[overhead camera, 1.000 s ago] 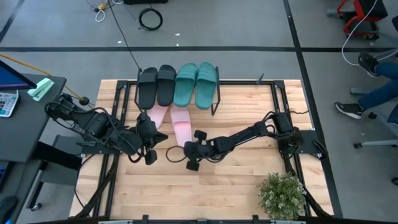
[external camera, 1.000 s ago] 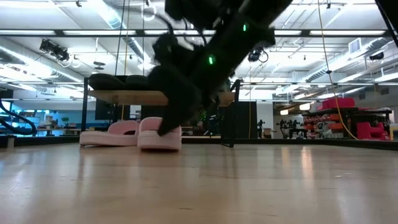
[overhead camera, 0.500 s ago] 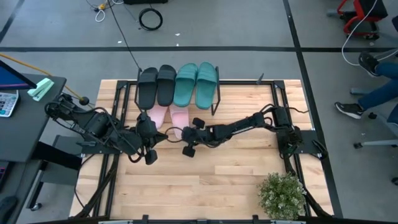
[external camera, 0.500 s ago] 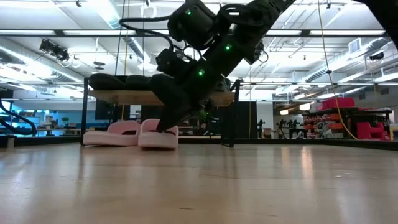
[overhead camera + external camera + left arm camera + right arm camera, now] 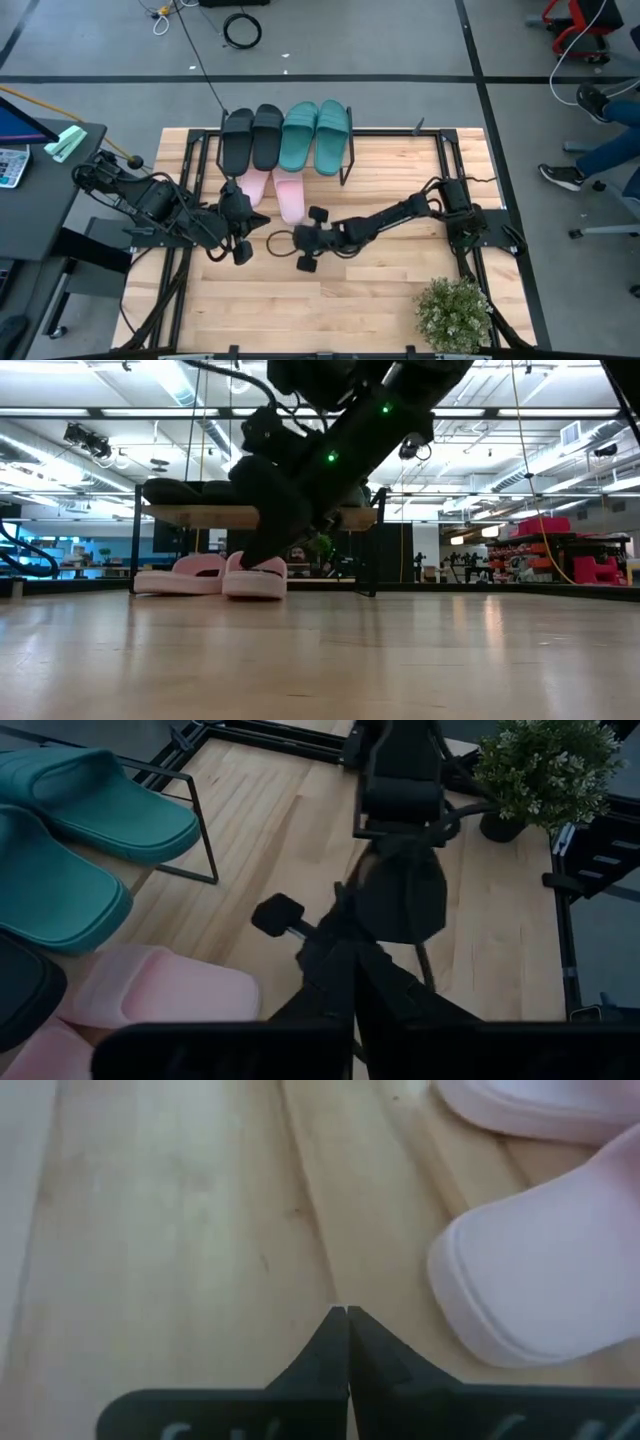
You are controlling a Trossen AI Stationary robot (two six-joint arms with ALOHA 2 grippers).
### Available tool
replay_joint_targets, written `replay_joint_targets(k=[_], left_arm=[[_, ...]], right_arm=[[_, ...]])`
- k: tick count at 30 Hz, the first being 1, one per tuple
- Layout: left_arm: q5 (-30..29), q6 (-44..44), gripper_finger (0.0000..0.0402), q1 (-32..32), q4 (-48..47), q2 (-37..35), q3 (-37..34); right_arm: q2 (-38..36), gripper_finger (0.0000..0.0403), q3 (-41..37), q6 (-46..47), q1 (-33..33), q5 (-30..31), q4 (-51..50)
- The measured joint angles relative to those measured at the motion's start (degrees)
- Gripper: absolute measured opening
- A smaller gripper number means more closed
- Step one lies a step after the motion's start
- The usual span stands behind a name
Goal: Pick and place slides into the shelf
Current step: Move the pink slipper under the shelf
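Observation:
Two black slides [image 5: 252, 138] and two teal slides [image 5: 316, 137] lie side by side on top of the shelf [image 5: 200, 517]. Two pink slides [image 5: 290, 196] [image 5: 256, 185] rest sole-down on the table beneath it, their near ends sticking out. My right gripper [image 5: 346, 1310] is shut, low over the bare table just off the near end of the right pink slide [image 5: 540, 1280] and apart from it. My left gripper [image 5: 242, 226] hangs shut above the table, near the left pink slide, with nothing in it.
A small potted plant [image 5: 455, 312] stands at the table's near right corner. Bare wooden table [image 5: 330, 310] stretches across the near side. A person's legs [image 5: 600, 150] show beyond the right edge, and a desk [image 5: 50, 170] stands left of the table.
My right gripper, shut, went toward the shelf against the right pink slide's near end and slid that slide farther under the shelf. It then drew back toward the table's near edge, clear of the slide.

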Motion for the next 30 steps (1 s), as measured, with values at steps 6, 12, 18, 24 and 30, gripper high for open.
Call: replay_joint_targets(k=[6,12,18,24,30], left_arm=[[0.0,1.1,0.0014,0.0,0.0,0.0,0.0],[0.0,1.2,0.0022,0.0,0.0,0.0,0.0],[0.0,1.1,0.0007,0.0,0.0,0.0,0.0],[0.0,1.1,0.0012,0.0,0.0,0.0,0.0],[0.0,1.1,0.0022,0.0,0.1,0.0,0.0]], right_arm=[[0.1,0.0,-0.2,-0.2,-2.2,3.6,0.5],[0.1,0.0,-0.4,1.0,-3.9,0.4,0.8],[0.1,0.0,-0.4,1.0,-3.8,-0.7,1.1],[0.6,0.0,-0.4,0.8,-3.8,-0.5,1.2],[3.5,0.0,-0.4,0.9,-5.1,-2.4,4.1]])
